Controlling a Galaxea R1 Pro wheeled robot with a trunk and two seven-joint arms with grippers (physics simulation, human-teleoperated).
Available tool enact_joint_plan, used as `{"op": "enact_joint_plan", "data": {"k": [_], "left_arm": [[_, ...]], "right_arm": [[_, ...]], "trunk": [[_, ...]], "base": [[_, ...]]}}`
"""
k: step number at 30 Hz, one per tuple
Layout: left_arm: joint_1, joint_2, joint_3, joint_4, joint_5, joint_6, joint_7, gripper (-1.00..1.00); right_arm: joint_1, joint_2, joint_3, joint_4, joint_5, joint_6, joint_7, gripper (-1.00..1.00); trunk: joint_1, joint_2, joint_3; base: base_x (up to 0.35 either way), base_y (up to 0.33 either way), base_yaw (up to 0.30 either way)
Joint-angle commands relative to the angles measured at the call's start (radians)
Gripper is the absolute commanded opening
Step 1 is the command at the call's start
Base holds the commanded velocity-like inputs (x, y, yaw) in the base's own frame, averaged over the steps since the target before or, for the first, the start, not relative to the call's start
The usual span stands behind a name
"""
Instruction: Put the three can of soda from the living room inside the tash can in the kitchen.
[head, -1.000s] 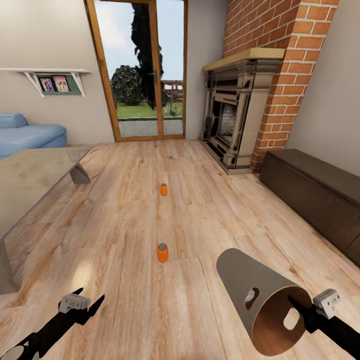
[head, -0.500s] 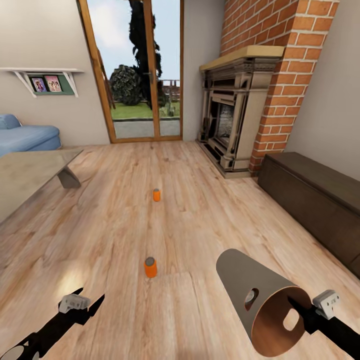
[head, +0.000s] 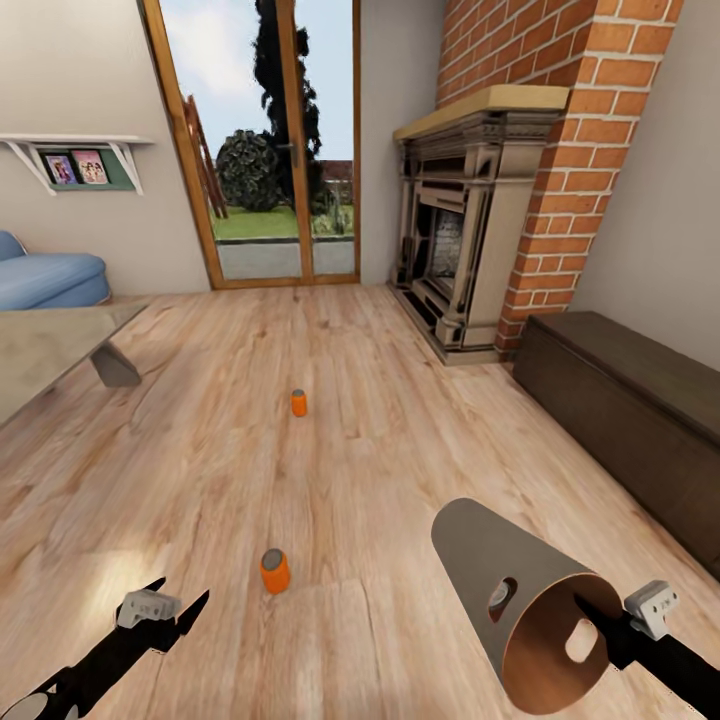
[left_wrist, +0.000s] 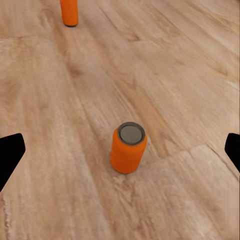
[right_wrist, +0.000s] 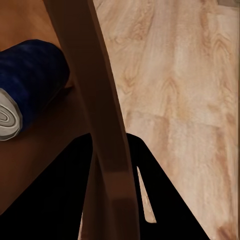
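While the right hand (head: 600, 622) is gripping the tilted tash can (head: 520, 600) by its rim, blue can (right_wrist: 27, 87) lying inside, the left hand (head: 172, 600) is hovering spread wide near the nearer orange can (head: 275, 570), standing on the floor (head: 380, 440).

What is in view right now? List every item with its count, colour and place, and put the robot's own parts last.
orange soda cans: 2, orange, standing apart on the wood floor, near one by the left gripper, far one mid-room
blue soda can: 1, dark blue, lying inside the bin
trash bin: 1, grey outside, brown inside, tilted, held at the rim
fireplace: 1, brick, right
glass doors: 1 pair, wood-framed, back wall
sofa: 1, blue, left
low table: 1, left
left gripper: 1, black, open
right gripper: 1, black, gripping the bin
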Motion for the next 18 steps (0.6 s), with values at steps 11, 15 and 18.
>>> {"op": "enact_joint_plan", "data": {"k": [11, 15, 18], "left_arm": [[0.000, 0.000, 0.000, 0.025, 0.004, -0.001, 0.000, 1.00], [0.000, 0.000, 0.000, 0.026, 0.003, 0.000, 0.000, 1.00], [-0.001, 0.000, 0.000, 0.026, 0.002, 0.000, 0.000, 1.00]], "right_arm": [[0.000, 0.015, 0.000, -0.001, -0.003, -0.004, 0.000, -1.00], [0.000, 0.021, 0.000, -0.001, -0.002, -0.006, 0.000, -1.00], [0.000, 0.021, 0.000, -0.001, -0.001, -0.006, 0.000, -1.00]], "trunk": [[0.000, 0.000, 0.000], [0.000, 0.000, 0.000], [0.000, 0.000, 0.000]], "base": [[0.311, -0.106, 0.000], [0.312, -0.104, 0.000], [0.312, -0.103, 0.000]]}}
